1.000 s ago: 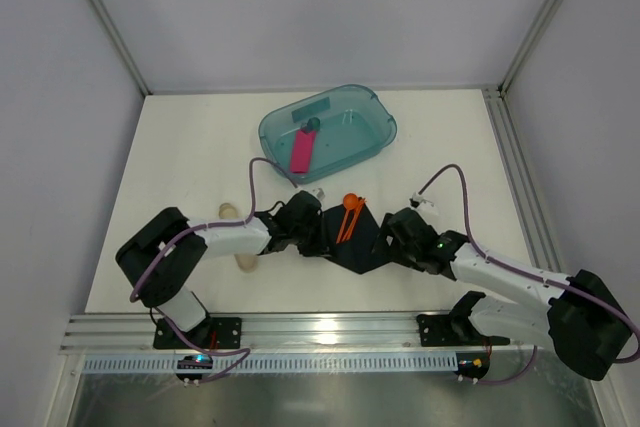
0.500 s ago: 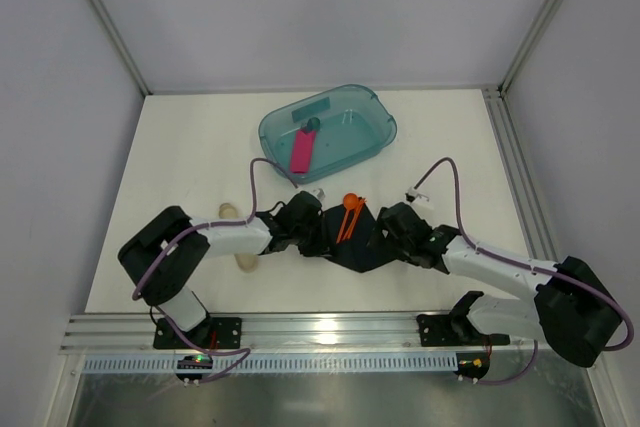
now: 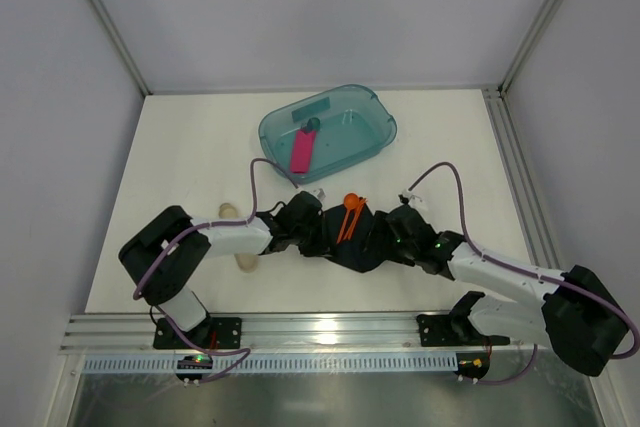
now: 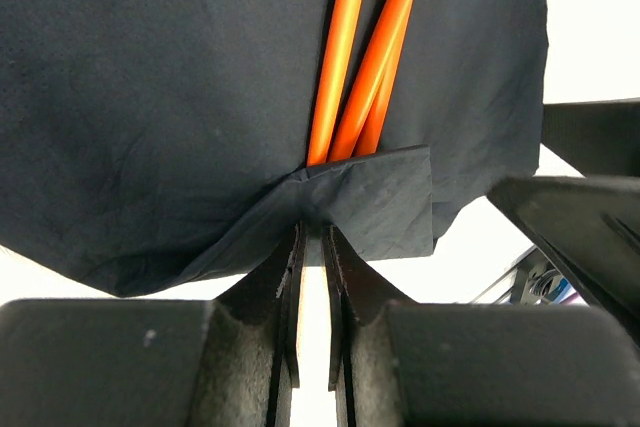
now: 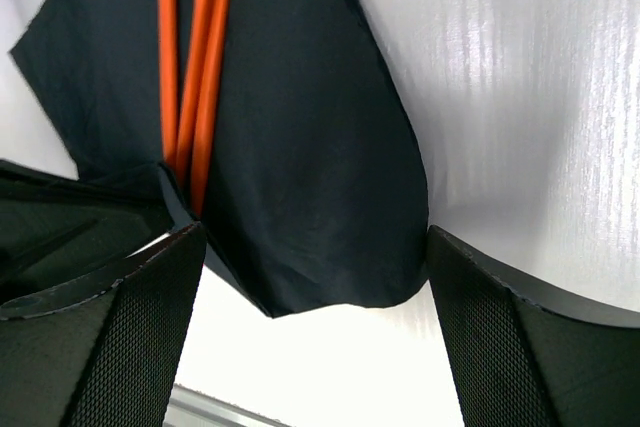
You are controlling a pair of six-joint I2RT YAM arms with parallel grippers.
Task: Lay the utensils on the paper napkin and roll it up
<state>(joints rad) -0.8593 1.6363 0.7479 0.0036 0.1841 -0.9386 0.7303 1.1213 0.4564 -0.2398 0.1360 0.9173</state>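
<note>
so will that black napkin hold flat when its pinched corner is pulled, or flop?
Probably floppy: the paper napkin creases and folds over where the left gripper pinches its corner. It looks thin, so likely light and apt to drag. The utensils lie loose on it and could slide.

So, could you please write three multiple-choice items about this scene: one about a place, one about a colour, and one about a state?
1. Where is the pink bar relative to the teal tub?
A. inside it
B. under it
C. leaning against its outside

2. What colour are the utensils on the paper napkin?
A. green
B. orange
C. white

3. The left end effector is:
A. wide open
B. shut on a folded corner of the paper napkin
C. shut on nothing

Answers:
1 A, the bar lies on the tub's floor.
2 B, the left wrist view shows orange handles on black paper.
3 B, it pinches the fold lying over the handle ends.
</note>
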